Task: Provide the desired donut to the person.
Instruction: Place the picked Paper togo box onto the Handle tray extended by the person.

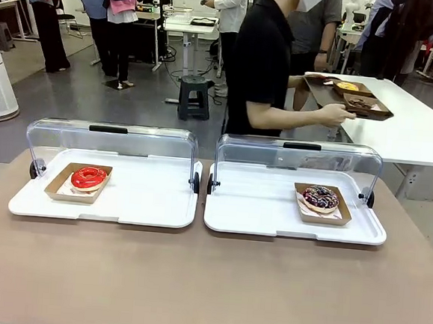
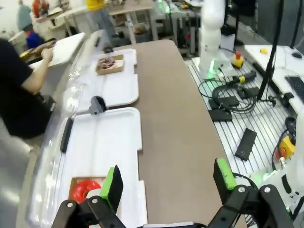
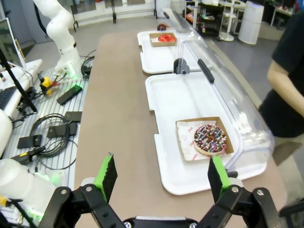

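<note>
Donuts – red-glazed, sprinkled chocolate

- Glossy red-iced ring donut in a brown cardboard tray
- Dark chocolate ring donut with multicoloured sprinkles, right of the red one
- White plastic serving trays on a plain tan table
- Person's black T-shirt; dark brown rectangular tray

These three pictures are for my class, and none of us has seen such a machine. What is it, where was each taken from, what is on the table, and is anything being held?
It is a two-armed robot. The front view looks across the table at a person carrying a brown tray. The other two views come from cameras on the wrists, above the open left gripper and open right gripper; both hold nothing. Two white trays with raised clear lids hold a red donut and a sprinkled chocolate donut.
</note>
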You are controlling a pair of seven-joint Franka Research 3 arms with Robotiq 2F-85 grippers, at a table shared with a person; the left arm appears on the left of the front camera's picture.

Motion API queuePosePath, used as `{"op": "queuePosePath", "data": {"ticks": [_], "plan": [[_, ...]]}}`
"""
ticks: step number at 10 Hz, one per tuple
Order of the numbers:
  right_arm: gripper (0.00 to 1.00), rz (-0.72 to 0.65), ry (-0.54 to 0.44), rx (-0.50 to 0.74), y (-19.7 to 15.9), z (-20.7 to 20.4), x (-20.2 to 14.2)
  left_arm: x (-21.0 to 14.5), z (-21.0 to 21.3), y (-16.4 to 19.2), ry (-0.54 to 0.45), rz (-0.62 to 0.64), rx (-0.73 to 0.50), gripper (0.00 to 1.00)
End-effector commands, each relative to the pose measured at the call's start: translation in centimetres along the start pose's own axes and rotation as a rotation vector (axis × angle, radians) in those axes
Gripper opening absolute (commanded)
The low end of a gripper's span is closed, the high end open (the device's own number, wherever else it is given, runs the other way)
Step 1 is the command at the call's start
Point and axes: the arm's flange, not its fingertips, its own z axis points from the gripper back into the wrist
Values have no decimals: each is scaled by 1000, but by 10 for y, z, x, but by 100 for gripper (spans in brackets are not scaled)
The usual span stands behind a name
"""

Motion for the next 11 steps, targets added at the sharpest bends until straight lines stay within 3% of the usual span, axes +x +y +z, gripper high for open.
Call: {"op": "queuePosePath", "data": {"ticks": [1,5,11], "plan": [[100,1,-9,4,-1,0,0,-21,13,17,-53,70,96,100],[100,1,-9,4,-1,0,0,-62,39,9,-119,164,193,100],[100,1,-9,4,-1,0,0,-68,42,7,-108,158,178,100]]}}
